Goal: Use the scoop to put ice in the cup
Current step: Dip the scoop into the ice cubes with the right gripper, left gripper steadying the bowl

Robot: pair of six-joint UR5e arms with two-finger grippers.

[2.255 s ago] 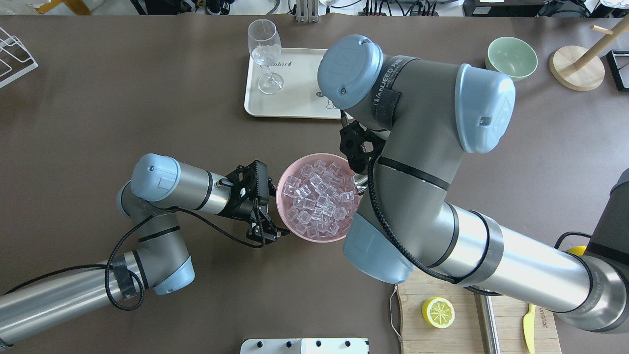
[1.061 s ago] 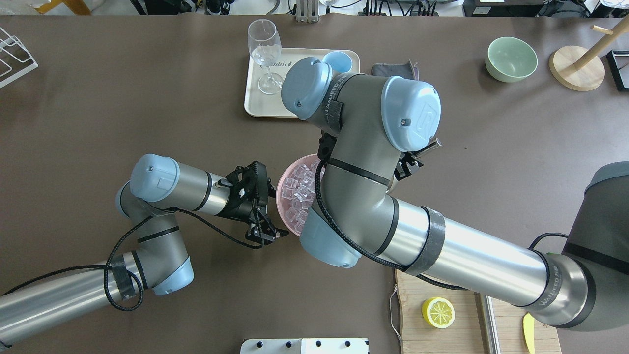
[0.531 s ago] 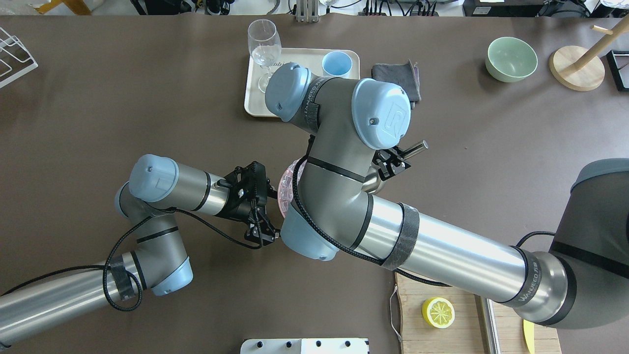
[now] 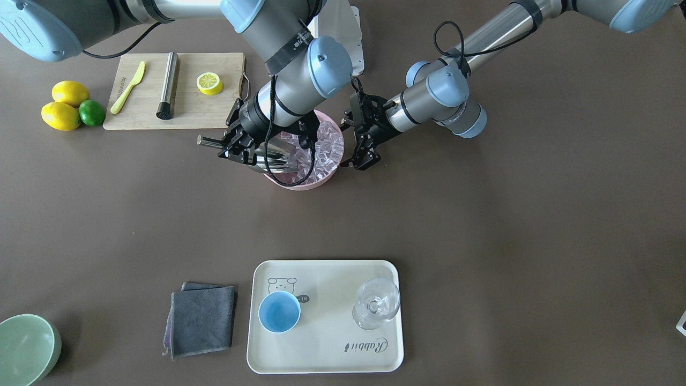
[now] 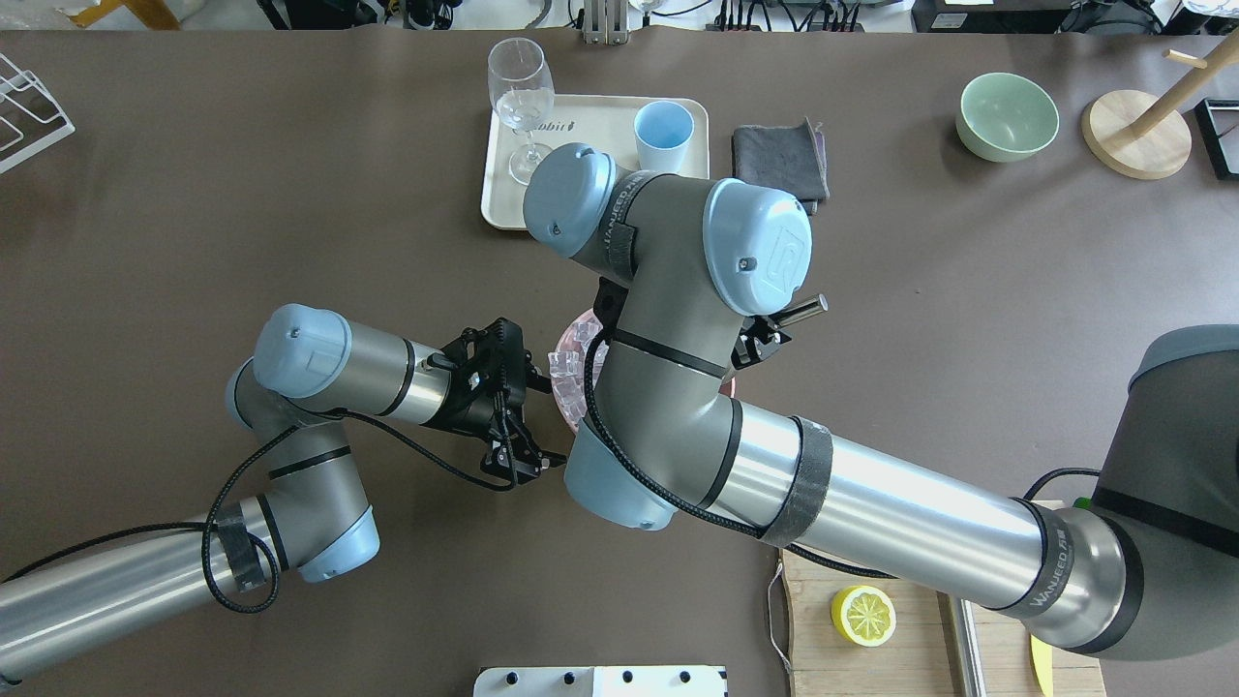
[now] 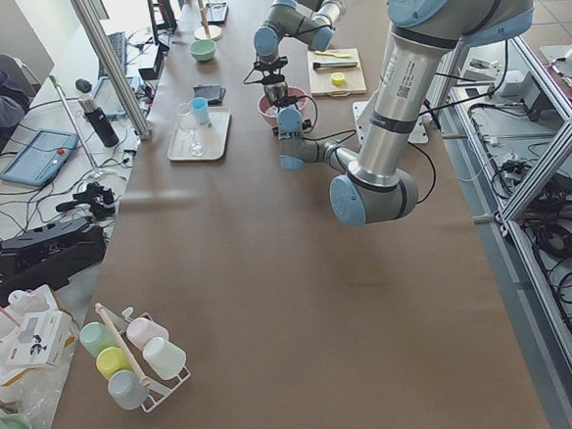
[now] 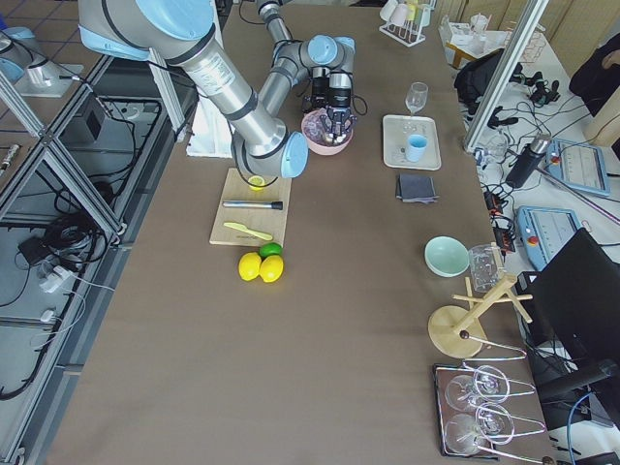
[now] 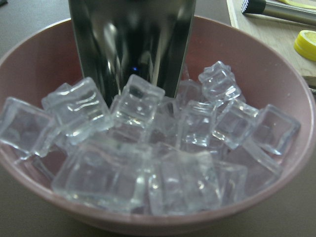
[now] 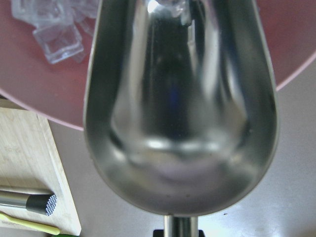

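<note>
- The right hand (image 4: 236,147) is clamping the thin straight handle of the shiny stainless-steel scoop (image 4: 276,156), with its fingers closed tight on it.
- The scoop's long axis is slanting down into the bowl. The handle end is pointing toward the robot's right, and the trough mouth is pointing left.
- The trough is dipping at a clear tilt over the rim of the round pink bowl (image 4: 300,185), with its mouth pressing against the clear ice cubes (image 8: 138,103) heaped there.
- In the right wrist view the trough's inside is showing bare metal.
- The left hand (image 4: 362,161) is sitting just beside the bowl, on the side opposite the handle. It is wide open, but I cannot tell whether it is touching the rim.
- The small light-blue cup (image 4: 279,312) is standing upright on the cream tray (image 4: 327,343) next to a clear stemmed glass (image 4: 376,308), well apart from the bowl.
</note>
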